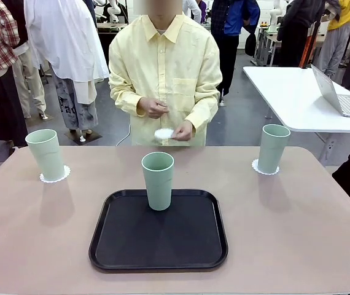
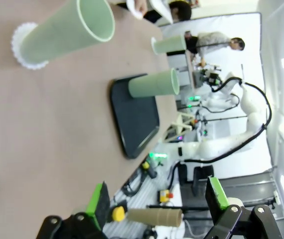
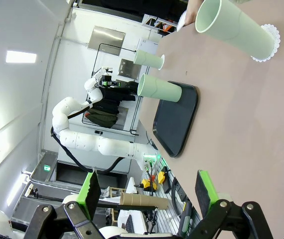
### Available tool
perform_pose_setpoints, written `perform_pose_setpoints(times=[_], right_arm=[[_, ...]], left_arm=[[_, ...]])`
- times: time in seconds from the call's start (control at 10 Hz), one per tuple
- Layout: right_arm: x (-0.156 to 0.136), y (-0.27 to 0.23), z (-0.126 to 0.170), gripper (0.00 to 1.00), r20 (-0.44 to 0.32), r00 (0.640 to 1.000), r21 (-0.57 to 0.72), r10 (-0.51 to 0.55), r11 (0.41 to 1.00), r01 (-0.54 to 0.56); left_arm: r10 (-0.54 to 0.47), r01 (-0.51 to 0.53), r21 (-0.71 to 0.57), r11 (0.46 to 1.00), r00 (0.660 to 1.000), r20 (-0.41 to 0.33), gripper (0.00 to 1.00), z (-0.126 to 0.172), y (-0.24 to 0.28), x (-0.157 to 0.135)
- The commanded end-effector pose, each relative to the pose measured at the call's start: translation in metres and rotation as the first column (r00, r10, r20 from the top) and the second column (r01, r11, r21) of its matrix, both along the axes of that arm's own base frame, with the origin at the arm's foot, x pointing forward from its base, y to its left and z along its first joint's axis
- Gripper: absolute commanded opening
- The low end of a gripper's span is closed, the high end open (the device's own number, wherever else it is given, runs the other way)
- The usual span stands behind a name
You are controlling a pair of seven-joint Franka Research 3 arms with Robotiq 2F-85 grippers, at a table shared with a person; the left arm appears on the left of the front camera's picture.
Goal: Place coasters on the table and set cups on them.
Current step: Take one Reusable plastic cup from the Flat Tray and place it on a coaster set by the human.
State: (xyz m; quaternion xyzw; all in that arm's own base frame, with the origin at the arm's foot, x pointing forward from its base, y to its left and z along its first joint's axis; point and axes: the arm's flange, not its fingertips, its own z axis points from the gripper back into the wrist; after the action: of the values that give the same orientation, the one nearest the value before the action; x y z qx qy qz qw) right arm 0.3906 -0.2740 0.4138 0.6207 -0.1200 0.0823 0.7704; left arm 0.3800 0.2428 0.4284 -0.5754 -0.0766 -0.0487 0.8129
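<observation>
The left end effector (image 2: 158, 199) and right end effector (image 3: 147, 189) both stand wide and empty, clear of the cups, probably to leave the person room. The left cup (image 1: 46, 153) sits on its coaster (image 1: 64, 174) at ten o'clock of the tray (image 1: 156, 236), and the right cup (image 1: 273, 147) on its coaster (image 1: 256, 166) at two o'clock. The third cup (image 1: 158, 180) waits on the tray near its twelve o'clock edge, since the person's hand (image 1: 184, 130) at twelve o'clock holds the last coaster (image 1: 163, 133) above the worktop (image 1: 298, 233).
</observation>
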Motion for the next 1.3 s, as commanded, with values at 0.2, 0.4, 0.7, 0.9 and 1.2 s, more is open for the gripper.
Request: perform_pose_setpoints(times=[0.2, 0.4, 0.7, 0.9, 1.2], right_arm=[[0.0001, 0.0003, 0.0004, 1.00, -0.003, 1.000, 0.000, -0.001, 1.000, 0.001], [0.0001, 0.0003, 0.0004, 1.00, -0.003, 1.000, 0.000, -0.001, 1.000, 0.001], [0.0001, 0.0003, 0.0004, 1.00, -0.003, 1.000, 0.000, -0.001, 1.000, 0.001], [0.0001, 0.0003, 0.0004, 1.00, -0.003, 1.000, 0.000, -0.001, 1.000, 0.001], [0.0001, 0.0003, 0.0004, 1.00, -0.003, 1.000, 0.000, -0.001, 1.000, 0.001]], left_arm=[[0.005, -0.005, 0.002, 1.000, 1.000, -0.003, 1.00, 0.0004, 0.0014, -0.0005], [0.005, -0.005, 0.002, 1.000, 1.000, -0.003, 1.00, 0.0004, 0.0014, -0.0005], [0.005, -0.005, 0.002, 1.000, 1.000, -0.003, 1.00, 0.0004, 0.0014, -0.0005], [0.005, -0.005, 0.002, 1.000, 1.000, -0.003, 1.00, 0.0004, 0.0014, -0.0005], [0.005, -0.005, 0.002, 1.000, 1.000, -0.003, 1.00, 0.0004, 0.0014, -0.0005]])
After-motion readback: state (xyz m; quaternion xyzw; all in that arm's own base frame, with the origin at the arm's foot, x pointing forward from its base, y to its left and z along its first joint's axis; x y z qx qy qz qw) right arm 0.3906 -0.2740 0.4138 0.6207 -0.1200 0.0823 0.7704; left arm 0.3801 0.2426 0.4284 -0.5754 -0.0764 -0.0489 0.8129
